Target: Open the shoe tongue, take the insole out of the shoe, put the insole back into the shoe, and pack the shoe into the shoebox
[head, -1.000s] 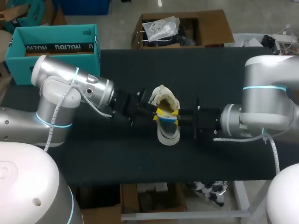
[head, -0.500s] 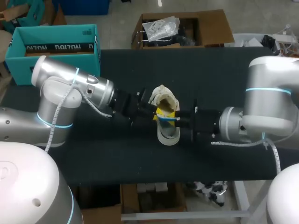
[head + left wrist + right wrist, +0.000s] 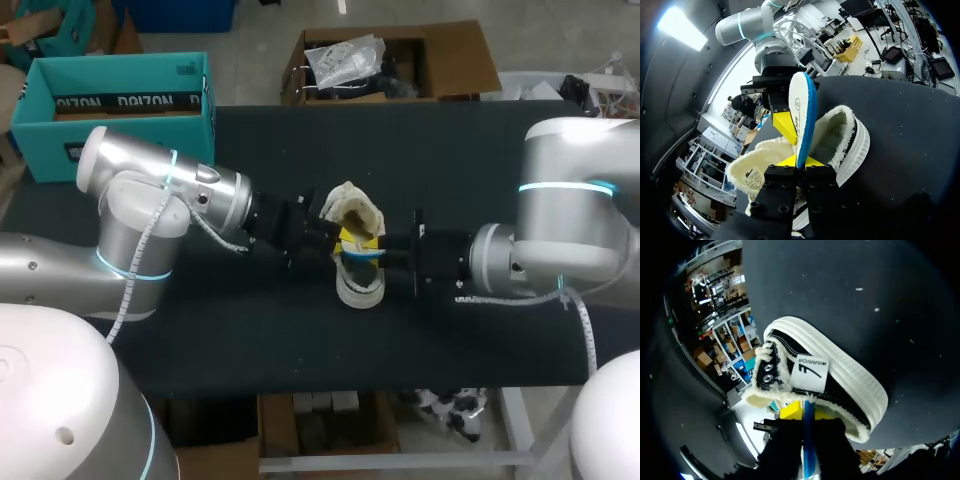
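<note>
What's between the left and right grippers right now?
A white, blue-edged insole, standing on edge over the opening of the black, fleece-lined shoe. The left gripper and right gripper each pinch one end. Clearest in the left wrist view.

A robotics lab, I'd say — two silvery jointed machines, the left arm (image 3: 150,200) and the right arm (image 3: 570,220), are stationed at one black-covered surface (image 3: 250,330) — with a teal shoebox (image 3: 110,110) at its far left corner.
</note>
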